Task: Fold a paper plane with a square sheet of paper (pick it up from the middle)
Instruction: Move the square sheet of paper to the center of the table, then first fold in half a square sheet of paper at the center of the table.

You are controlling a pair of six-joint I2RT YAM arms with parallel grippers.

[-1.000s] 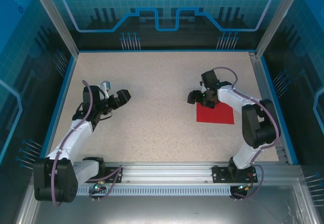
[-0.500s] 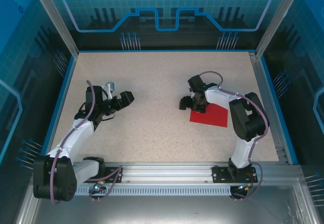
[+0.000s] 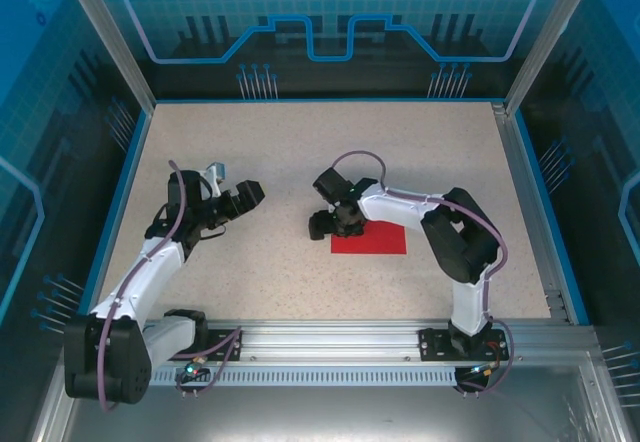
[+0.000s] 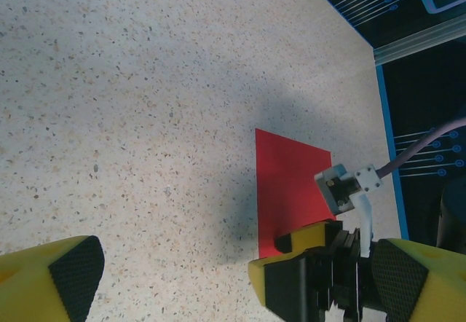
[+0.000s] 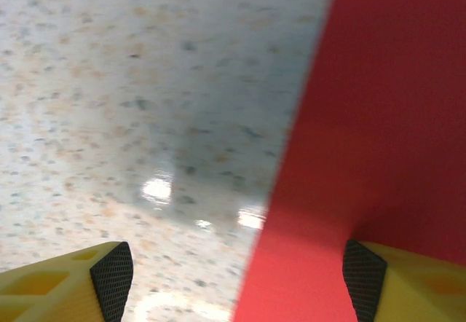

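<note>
Right gripper (image 3: 335, 225) is hanging low over the table with jaws spread wide, gripping nothing. It's straddling the left edge of the square sheet of paper (image 3: 372, 240). In the right wrist view one finger pad (image 5: 362, 271) is sitting over the red, and the other pad (image 5: 111, 269) is sitting over bare tabletop (image 3: 300, 142). Can't tell whether either pad is actually touching down. Paper is lying flat, roughly mid-table and slightly right of centre. Right arm (image 3: 455, 242) is reaching in from its base and bending back toward the middle. Left gripper (image 3: 243, 198) is also gaping open and empty, hovering over bare table well apart from the sheet and pointing toward it. Left wrist view is looking across at the sheet, with the right gripper parked at the edge nearest that camera.
</note>
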